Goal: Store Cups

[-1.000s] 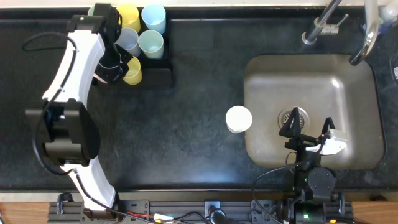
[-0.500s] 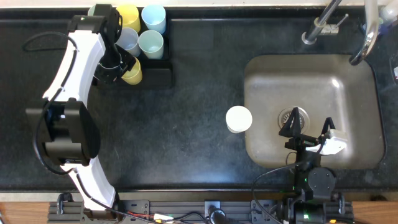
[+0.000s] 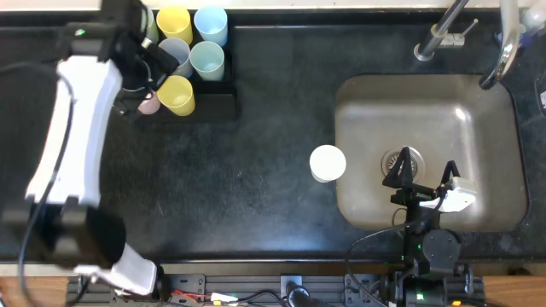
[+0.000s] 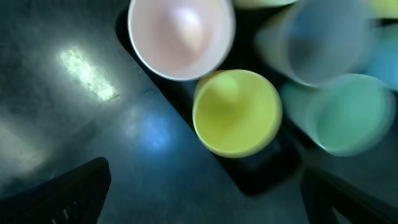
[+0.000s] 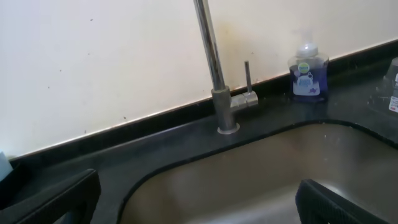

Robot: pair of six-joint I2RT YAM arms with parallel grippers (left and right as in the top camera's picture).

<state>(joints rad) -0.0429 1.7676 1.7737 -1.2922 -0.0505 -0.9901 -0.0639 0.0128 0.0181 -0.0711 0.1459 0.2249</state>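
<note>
Hanging over the black rack [image 3: 217, 104] at the counter's [image 3: 256, 188] back left, the left end effector [image 4: 204, 177] was spread open, gripping nothing. Under it stood a yellow cup [image 4: 236, 112] and a pink cup [image 4: 180, 34], side by side and both empty. A white cup [image 3: 328, 163] sat just beside the sink [image 3: 478, 119], where the right end effector [image 3: 422, 175] hung open. The soap bottle's [image 5: 308, 78] label was too small to read.

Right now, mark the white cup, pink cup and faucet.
white cup [image 3: 328, 163], top view, middle of its face.
pink cup [image 4: 181, 34], left wrist view, inner bottom.
faucet [image 5: 209, 50], right wrist view, upright pipe.
</note>
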